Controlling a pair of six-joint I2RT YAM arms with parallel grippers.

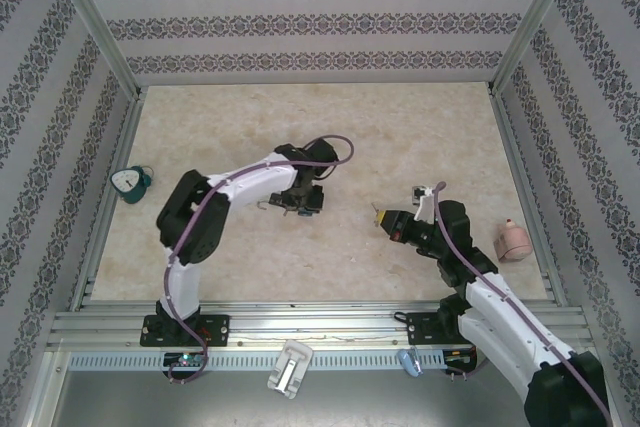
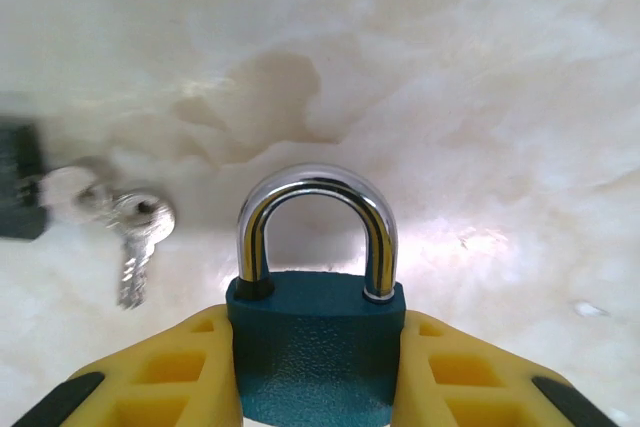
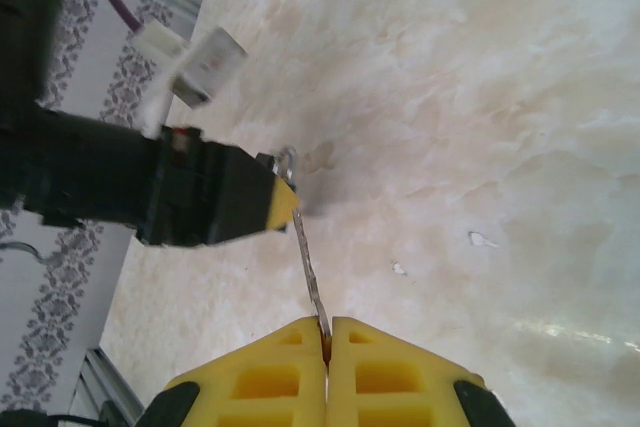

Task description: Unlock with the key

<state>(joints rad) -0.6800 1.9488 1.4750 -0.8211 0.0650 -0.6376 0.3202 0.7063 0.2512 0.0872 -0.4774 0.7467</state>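
A padlock (image 2: 315, 347) with a teal body and a closed silver shackle (image 2: 372, 227) sits upright between the yellow fingers of my left gripper (image 2: 315, 322), which is shut on its sides. Left of it, blurred silver keys on a ring (image 2: 140, 227) hang by a dark shape at the frame edge. From above, the left gripper (image 1: 300, 200) is near the table's middle. My right gripper (image 1: 383, 216) lies to its right, pointing at it. The right gripper (image 3: 327, 325) is shut on a thin silver key (image 3: 308, 262), seen edge-on and pointing toward the left gripper's yellow fingertip (image 3: 283, 205).
A teal and white object (image 1: 130, 184) lies at the left wall. A pink object (image 1: 512, 241) sits at the right wall. A white piece (image 1: 290, 367) and a small blue piece (image 1: 407, 360) rest on the near rail. Metal frame posts and patterned walls enclose the marble tabletop (image 1: 330, 117).
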